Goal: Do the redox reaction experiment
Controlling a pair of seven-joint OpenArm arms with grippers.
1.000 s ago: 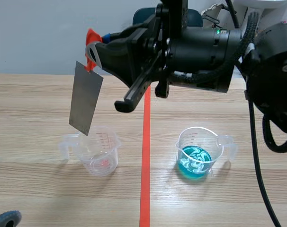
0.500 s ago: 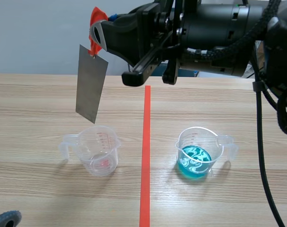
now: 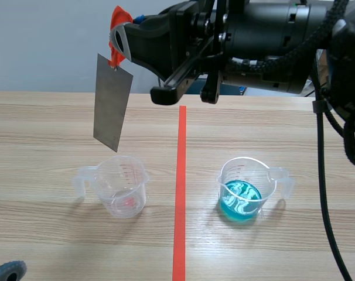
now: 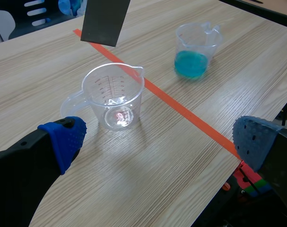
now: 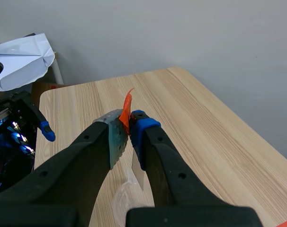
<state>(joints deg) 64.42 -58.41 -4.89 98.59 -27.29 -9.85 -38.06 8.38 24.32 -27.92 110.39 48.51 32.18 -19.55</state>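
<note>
Right gripper (image 3: 126, 36): high up in the air, at about 11 o'clock in the scene view. Its fingers are pinched tight on an orange tab (image 3: 116, 24).
Metal plate (image 3: 112, 110): hangs down from the tab. It is thin, grey and a bit tilted. Its low edge is just above the clear cup, not inside it.
Clear cup (image 3: 123, 186): stands on the table at about 8 o'clock. It looks empty.
Blue cup (image 3: 245, 188): stands at 3 o'clock from the clear cup, across the red tape line (image 3: 180, 193). It has blue water (image 3: 241, 199) in the bottom.
Left gripper (image 4: 157, 137): low, near the clear cup, fingers wide apart, holding nothing.
Done so far: the plate is picked up and lifted.
Left to do: I think the plate must go over to the blue cup and dip into the blue water. It is dry and far from the blue cup now, so the main part is not done yet.
</note>
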